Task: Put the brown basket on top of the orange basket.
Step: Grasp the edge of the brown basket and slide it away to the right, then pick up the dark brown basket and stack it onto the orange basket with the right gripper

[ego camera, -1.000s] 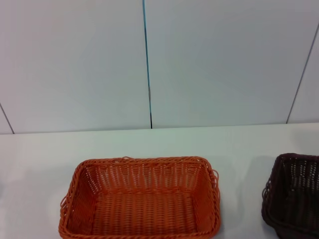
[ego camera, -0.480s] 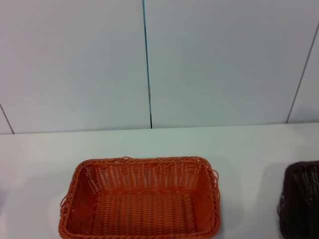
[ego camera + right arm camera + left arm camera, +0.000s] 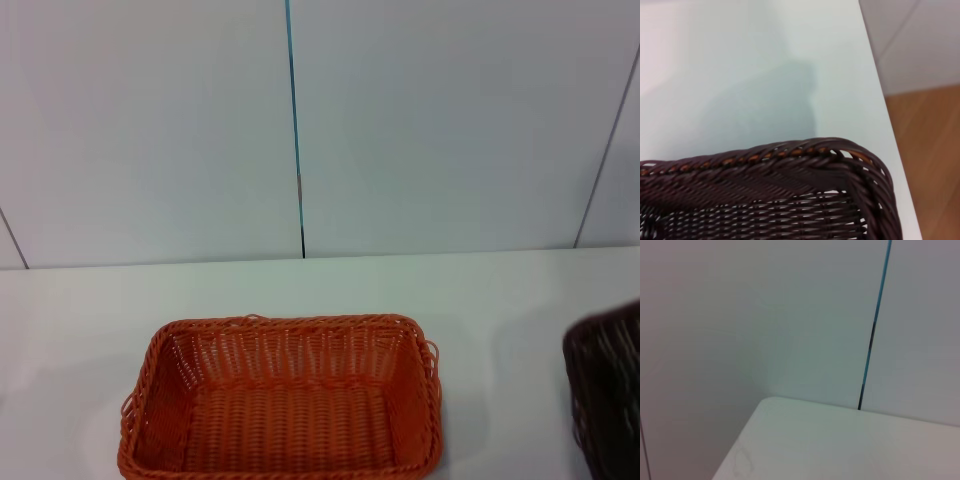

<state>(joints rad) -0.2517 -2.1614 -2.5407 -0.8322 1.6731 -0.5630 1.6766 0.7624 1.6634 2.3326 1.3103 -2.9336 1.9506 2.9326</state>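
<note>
The orange basket (image 3: pixel 280 400) stands empty on the white table, low in the middle of the head view. The brown basket (image 3: pixel 608 390) shows only as a blurred, tilted part at the right edge of the head view, well apart from the orange one. Its braided rim and one corner (image 3: pixel 790 165) fill the near part of the right wrist view, with its shadow on the table beneath. Neither gripper shows in any view. The left wrist view holds only a bare table corner and wall.
The white table (image 3: pixel 300 285) runs back to a white panelled wall (image 3: pixel 400 120). In the right wrist view the table's edge is close to the brown basket's corner, with wooden floor (image 3: pixel 935 150) beyond. The left wrist view shows a rounded table corner (image 3: pixel 765 405).
The brown basket has been lifted by the right gripper, from partly in view to a smaller part at the frame's edge, and its rim now looks tilted. The orange basket has not moved.
</note>
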